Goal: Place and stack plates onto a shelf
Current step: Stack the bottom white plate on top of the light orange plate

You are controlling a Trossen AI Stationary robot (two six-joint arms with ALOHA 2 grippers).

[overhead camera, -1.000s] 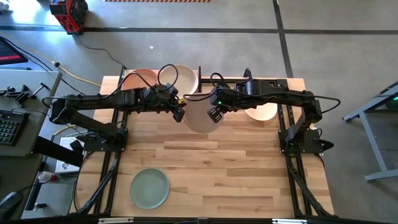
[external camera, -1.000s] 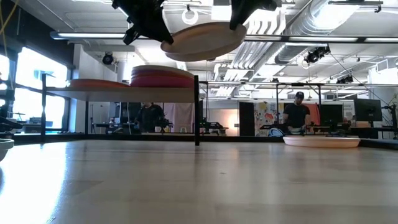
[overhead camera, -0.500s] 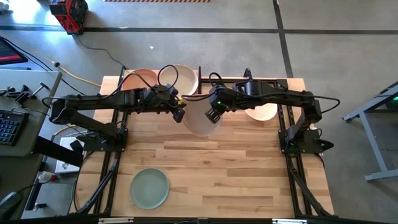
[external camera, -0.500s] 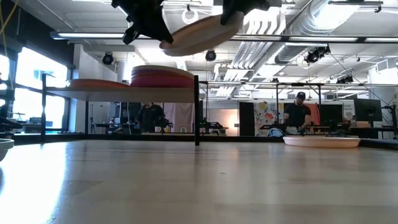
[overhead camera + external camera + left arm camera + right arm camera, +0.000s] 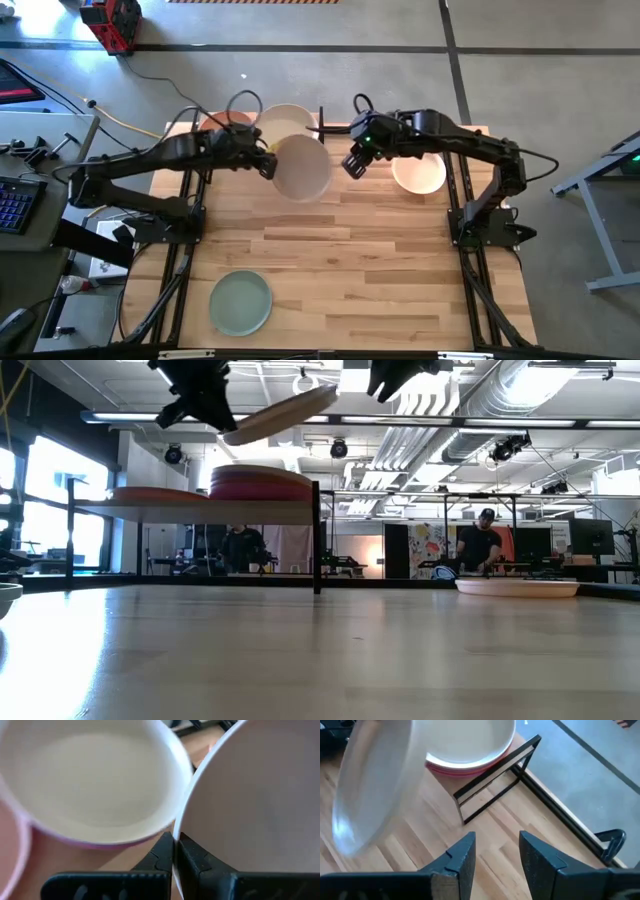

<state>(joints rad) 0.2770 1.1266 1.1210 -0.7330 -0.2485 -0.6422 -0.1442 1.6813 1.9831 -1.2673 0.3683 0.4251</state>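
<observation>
My left gripper (image 5: 268, 165) is shut on a beige plate (image 5: 302, 168) and holds it in the air just in front of the shelf (image 5: 200, 510). On the shelf stand a stack topped by a cream plate (image 5: 288, 120) and a peach plate (image 5: 222, 124). In the low view the stack (image 5: 260, 482) shows magenta below the cream. My right gripper (image 5: 355, 163) hangs open to the right of the beige plate, apart from it, with nothing between its fingers (image 5: 462, 855). My left gripper pinches the beige plate's rim (image 5: 181, 820) on its left side between its two fingers, coming slanted down from the table's left. The plate is lifted clear and tilted (image 5: 280, 415), the held edge lower and the free right edge higher.
A pale plate (image 5: 418, 172) lies on the table at the far right, below my right arm. A mint green plate (image 5: 240, 303) lies near the front left. The shelf's black post (image 5: 317, 535) stands at its right end, close to the held plate.
My right gripper has opened, let go of the beige plate's right edge and drawn away toward the table's far edge. My left gripper alone has carried the plate left and toward the shelf; the plate has tipped from level, its free edge now higher.
</observation>
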